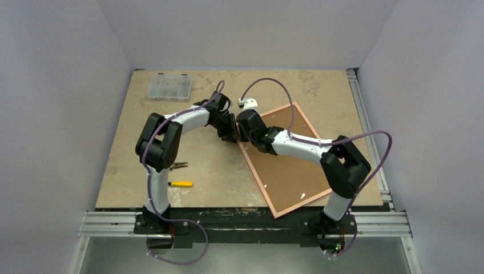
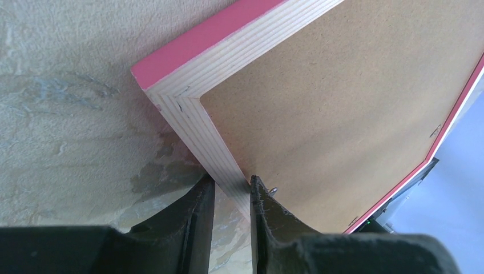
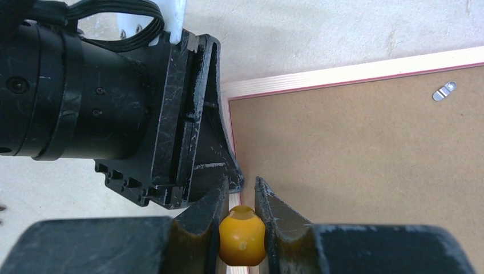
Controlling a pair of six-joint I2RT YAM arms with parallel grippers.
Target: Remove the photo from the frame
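Beige counter [image 1: 228, 177], speckled, with plain pale walls around it. On it I count one frame [image 2: 194, 40], pink-edged and lying face down toward the right. One photo [image 1: 291, 171] sits inside it, with only its brown board back showing. At the far left there is one clear box [image 1: 167, 87]. At the near left lie one yellow-handled tool [image 1: 181, 184] and one dark tool [image 1: 178, 165] I can't make out. My two arms meet at the frame's left corner. My left fingers [image 2: 194, 211] are clamped across the pale wood rail there, one outside it and one on the board side. My right fingers [image 3: 274, 211], just beside them over the same rail, are closed on one small yellow knob [image 3: 242, 234].
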